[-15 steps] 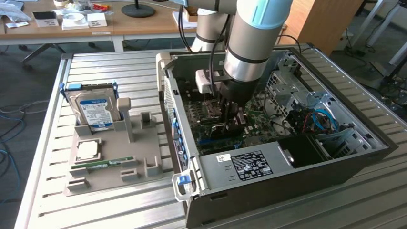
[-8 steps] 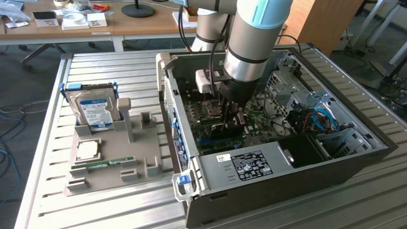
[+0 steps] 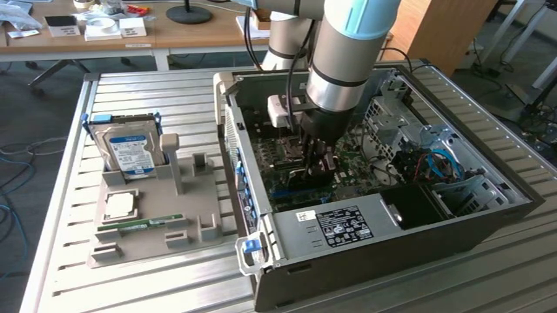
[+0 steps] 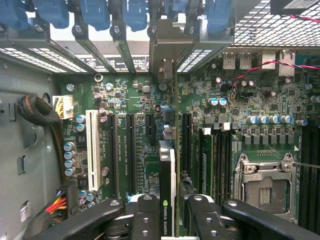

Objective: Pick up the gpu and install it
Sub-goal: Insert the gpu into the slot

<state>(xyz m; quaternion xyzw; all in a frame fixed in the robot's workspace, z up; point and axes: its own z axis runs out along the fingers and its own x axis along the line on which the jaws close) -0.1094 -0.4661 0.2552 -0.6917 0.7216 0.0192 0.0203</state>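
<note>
Grey computer case (image 3: 366,261), pincer (image 4: 172,212) gripping gpu (image 4: 167,175)

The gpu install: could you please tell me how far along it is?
Done: the green card with black cooler, the gpu, is picked up and inside the open grey computer case. In hand: the pincer grips it edge-on over the motherboard slots. Left: whether it is seated cannot be told.
</note>
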